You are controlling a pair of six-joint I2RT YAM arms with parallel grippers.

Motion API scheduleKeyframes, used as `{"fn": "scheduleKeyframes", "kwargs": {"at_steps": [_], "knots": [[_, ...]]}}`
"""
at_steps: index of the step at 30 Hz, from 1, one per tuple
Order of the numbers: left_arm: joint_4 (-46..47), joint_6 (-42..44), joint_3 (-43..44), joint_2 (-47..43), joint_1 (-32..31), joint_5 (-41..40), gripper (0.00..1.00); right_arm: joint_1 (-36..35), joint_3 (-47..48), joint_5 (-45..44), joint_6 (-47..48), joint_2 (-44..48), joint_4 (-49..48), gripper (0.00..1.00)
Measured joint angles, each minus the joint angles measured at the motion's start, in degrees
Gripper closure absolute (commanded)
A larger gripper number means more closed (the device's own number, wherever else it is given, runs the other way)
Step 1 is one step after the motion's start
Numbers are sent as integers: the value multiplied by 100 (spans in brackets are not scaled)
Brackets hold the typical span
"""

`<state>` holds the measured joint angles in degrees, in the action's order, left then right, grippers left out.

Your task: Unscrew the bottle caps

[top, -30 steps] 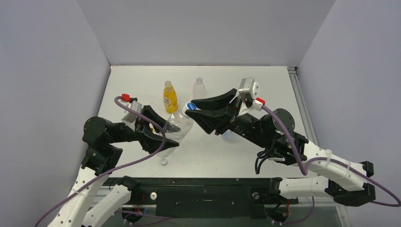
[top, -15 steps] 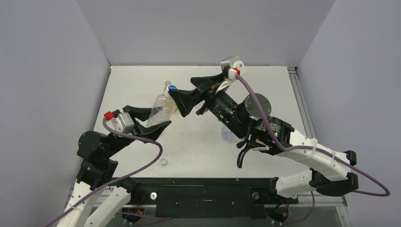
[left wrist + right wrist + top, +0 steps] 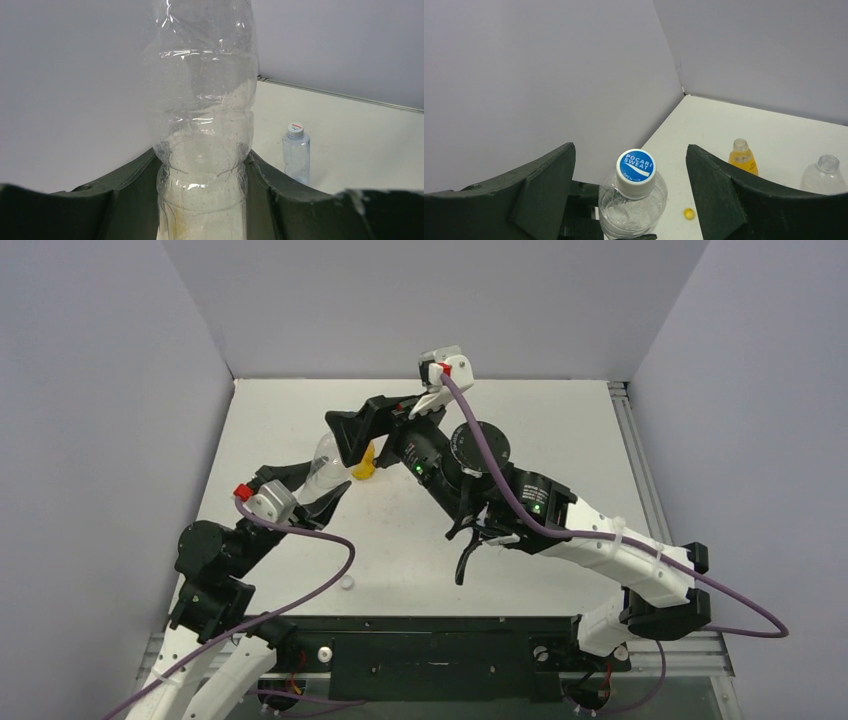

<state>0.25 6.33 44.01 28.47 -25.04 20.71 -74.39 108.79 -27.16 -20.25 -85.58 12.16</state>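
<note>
My left gripper (image 3: 308, 488) (image 3: 200, 167) is shut on the lower body of a clear bottle (image 3: 322, 458) (image 3: 200, 115) and holds it off the table. Its white bottle cap with a blue top (image 3: 636, 171) sits on the neck. My right gripper (image 3: 630, 150) (image 3: 348, 438) is open, one jaw on each side of the cap and apart from it. In the top view this gripper hides the cap. A yellow-orange bottle (image 3: 742, 157) (image 3: 366, 464) stands uncapped on the table, and its yellow cap (image 3: 689, 214) lies loose in front of it.
A loose white cap (image 3: 346, 582) lies near the table's front left. A small clear bottle with a white cap (image 3: 296, 152) stands upright. Another clear bottle (image 3: 821, 176) stands open beside the yellow one. The left wall is clear of both grippers.
The right gripper has opened and no longer pinches the blue-topped cap. Both arms have swung left and towards the back, carrying the clear bottle to stand more upright.
</note>
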Motion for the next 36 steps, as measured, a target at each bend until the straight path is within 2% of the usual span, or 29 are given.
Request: {"fn": "scheduleKeyframes", "kwargs": {"at_steps": [5, 10, 23, 30, 36], "knots": [[24, 15, -44, -26, 0, -59, 100, -31, 155, -308, -42, -243, 236, 33], [37, 15, -70, -24, 0, -81, 100, -33, 155, -378, -107, -289, 278, 46], [39, 15, -70, -15, 0, -125, 100, -33, 155, -411, -293, -319, 278, 49], [39, 13, -70, -11, 0, -118, 100, -33, 160, -409, -317, -334, 275, 56], [39, 11, -70, -11, 0, -116, 100, -33, 192, -404, -352, -452, 282, 71]]}}
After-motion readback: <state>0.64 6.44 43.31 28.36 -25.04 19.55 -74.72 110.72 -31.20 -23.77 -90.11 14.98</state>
